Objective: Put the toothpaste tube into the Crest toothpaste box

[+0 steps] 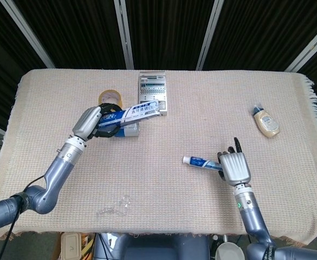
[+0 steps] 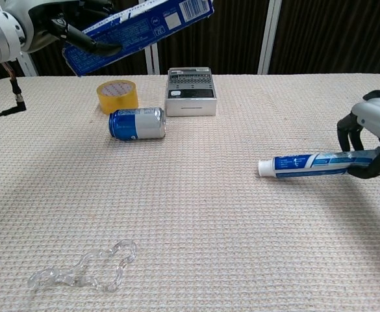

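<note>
My left hand (image 1: 91,122) (image 2: 27,26) grips the blue Crest toothpaste box (image 1: 130,113) (image 2: 138,23) by one end and holds it in the air above the back left of the table, its far end tilted upward to the right. At the right, my right hand (image 1: 233,167) (image 2: 373,135) holds the tail of the white and blue toothpaste tube (image 1: 201,162) (image 2: 312,163). The tube is lifted off the cloth, roughly level, with its white cap pointing left.
A blue drink can (image 2: 137,123) lies on its side under the box, next to a roll of yellow tape (image 2: 117,95) (image 1: 109,98). A grey device (image 1: 152,91) (image 2: 190,91) sits at the back centre. A cream bottle (image 1: 266,121) lies far right; a clear plastic piece (image 2: 82,269) near front left.
</note>
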Action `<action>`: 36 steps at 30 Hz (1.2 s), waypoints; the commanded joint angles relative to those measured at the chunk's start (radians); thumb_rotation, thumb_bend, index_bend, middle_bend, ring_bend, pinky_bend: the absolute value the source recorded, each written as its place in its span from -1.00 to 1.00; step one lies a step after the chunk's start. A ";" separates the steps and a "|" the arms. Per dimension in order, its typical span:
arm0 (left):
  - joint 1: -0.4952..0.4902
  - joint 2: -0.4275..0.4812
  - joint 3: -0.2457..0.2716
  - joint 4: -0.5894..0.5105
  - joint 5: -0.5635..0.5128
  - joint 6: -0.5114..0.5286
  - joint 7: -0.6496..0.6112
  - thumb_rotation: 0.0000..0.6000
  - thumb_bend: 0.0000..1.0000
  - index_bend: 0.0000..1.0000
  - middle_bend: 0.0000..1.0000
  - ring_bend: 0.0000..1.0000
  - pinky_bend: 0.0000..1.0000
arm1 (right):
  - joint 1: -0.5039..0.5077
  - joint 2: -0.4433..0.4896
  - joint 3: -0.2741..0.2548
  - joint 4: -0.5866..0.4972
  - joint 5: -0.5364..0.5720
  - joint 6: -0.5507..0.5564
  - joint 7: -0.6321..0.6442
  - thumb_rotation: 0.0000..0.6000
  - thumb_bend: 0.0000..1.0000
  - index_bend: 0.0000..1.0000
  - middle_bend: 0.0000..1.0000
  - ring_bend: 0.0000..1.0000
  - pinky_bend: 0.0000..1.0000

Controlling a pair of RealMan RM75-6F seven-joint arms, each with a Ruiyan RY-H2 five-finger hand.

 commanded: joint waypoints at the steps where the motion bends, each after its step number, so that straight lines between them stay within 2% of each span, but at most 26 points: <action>1: 0.008 0.020 0.004 -0.028 0.009 -0.069 -0.126 1.00 -0.21 -0.19 -0.24 -0.49 -0.42 | 0.001 0.043 0.005 -0.069 -0.027 0.037 -0.056 1.00 0.07 0.29 0.23 -0.38 -1.00; 9: 0.023 0.060 0.006 -0.053 0.110 -0.183 -0.453 1.00 -0.21 -0.20 -0.25 -0.49 -0.42 | 0.007 0.122 0.028 -0.214 -0.058 0.096 -0.158 1.00 0.09 0.29 0.23 -0.36 -1.00; 12: 0.019 0.064 0.023 -0.026 0.175 -0.200 -0.524 1.00 -0.21 -0.20 -0.25 -0.49 -0.42 | 0.010 0.146 0.036 -0.262 -0.067 0.112 -0.194 1.00 0.09 0.29 0.23 -0.36 -1.00; 18: 0.007 0.046 0.073 0.041 0.283 -0.159 -0.540 1.00 -0.21 -0.20 -0.25 -0.49 -0.42 | 0.025 0.211 0.062 -0.379 -0.088 0.151 -0.300 1.00 0.09 0.29 0.23 -0.36 -1.00; 27: 0.007 -0.006 0.113 0.093 0.316 -0.065 -0.545 1.00 -0.21 -0.20 -0.25 -0.49 -0.42 | 0.079 0.320 0.117 -0.558 -0.133 0.177 -0.484 1.00 0.12 0.31 0.23 -0.36 -1.00; 36: 0.016 -0.035 0.146 0.115 0.342 0.006 -0.593 1.00 -0.21 -0.21 -0.25 -0.50 -0.42 | 0.099 0.399 0.161 -0.643 -0.177 0.183 -0.506 1.00 0.12 0.32 0.23 -0.36 -1.00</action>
